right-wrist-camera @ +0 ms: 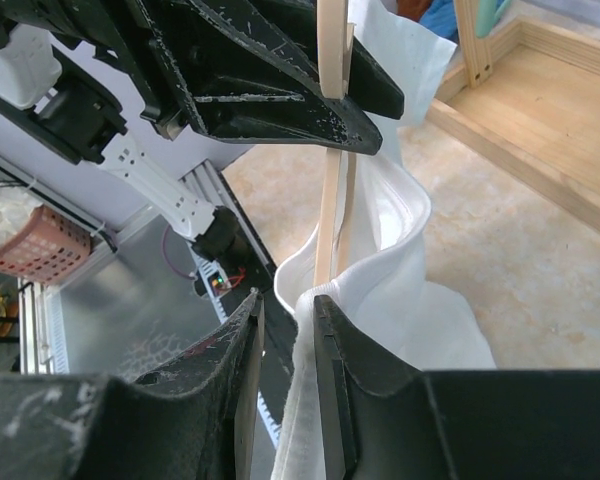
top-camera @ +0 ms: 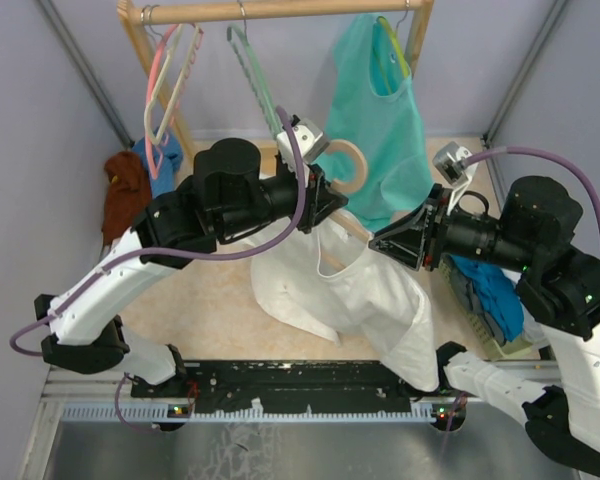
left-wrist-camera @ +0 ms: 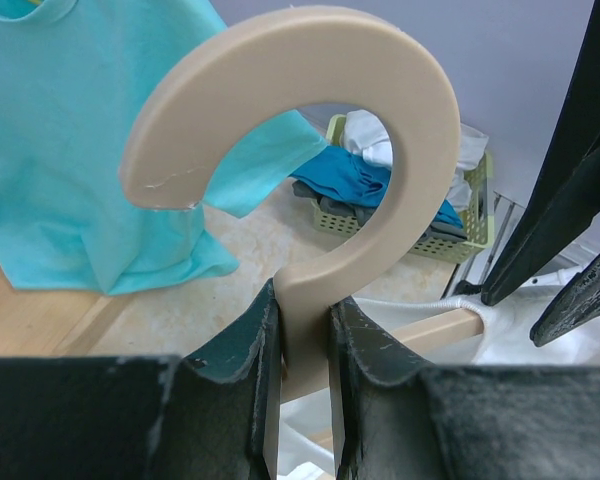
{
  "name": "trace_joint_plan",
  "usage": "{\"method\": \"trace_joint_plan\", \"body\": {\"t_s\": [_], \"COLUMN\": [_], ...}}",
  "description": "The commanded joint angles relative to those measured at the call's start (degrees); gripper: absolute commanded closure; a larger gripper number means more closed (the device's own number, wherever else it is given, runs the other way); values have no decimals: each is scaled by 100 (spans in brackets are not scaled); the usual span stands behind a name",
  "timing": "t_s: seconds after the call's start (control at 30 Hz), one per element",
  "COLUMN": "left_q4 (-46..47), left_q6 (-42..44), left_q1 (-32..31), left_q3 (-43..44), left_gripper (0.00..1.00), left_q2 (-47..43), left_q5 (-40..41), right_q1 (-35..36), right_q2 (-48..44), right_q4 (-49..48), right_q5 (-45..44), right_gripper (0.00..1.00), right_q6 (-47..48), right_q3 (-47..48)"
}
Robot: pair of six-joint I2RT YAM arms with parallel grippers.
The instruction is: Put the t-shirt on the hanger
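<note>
Two grippers meet above the middle of the table [top-camera: 210, 310]. The left gripper [left-wrist-camera: 302, 335] has its fingers pinched tight on the neck of the hanger [left-wrist-camera: 380, 100], just beneath the big rounded hook, which stands upright in front of the teal top [left-wrist-camera: 70, 150]. The right gripper [right-wrist-camera: 285, 315] is almost closed, with a rim of the t-shirt [right-wrist-camera: 405, 230] loose between its fingers (whether the hanger's thin bar is there too is hard to tell). Seen from overhead, the white cloth hangs below both grippers in a crumpled heap, its sleeves lost in folds, and most of the hanger's frame is hidden inside it
</note>
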State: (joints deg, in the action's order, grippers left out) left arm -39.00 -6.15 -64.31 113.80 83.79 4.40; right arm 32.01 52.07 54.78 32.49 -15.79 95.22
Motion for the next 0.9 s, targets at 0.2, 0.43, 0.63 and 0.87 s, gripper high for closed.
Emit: {"method": "trace_joint_plan", "body": {"t_s": [0.2,0.43,0.63,0.87], "left_q4": [560,625,605,622], "left_q6": [-101,-67,-35,-59], "left_q1": [-55,-64,-60,-56], "left_q3": [78,9,64,90], "left_gripper": [95,95,95,95], "left_q2": [-12,-42,-29,35], "left_q5": [2,25,51,-10], "right_q1": [-15,-12,-15,-11], "right_q2": [-7,111,210,232], "right_q4": [262,192,114,42], "right_q5": [-302,-399,-396,-239], "right_gripper": [73,72,71,76], "right_q6": [224,280,305,340], "right_q3": [-111,-82,-71,-75]}}
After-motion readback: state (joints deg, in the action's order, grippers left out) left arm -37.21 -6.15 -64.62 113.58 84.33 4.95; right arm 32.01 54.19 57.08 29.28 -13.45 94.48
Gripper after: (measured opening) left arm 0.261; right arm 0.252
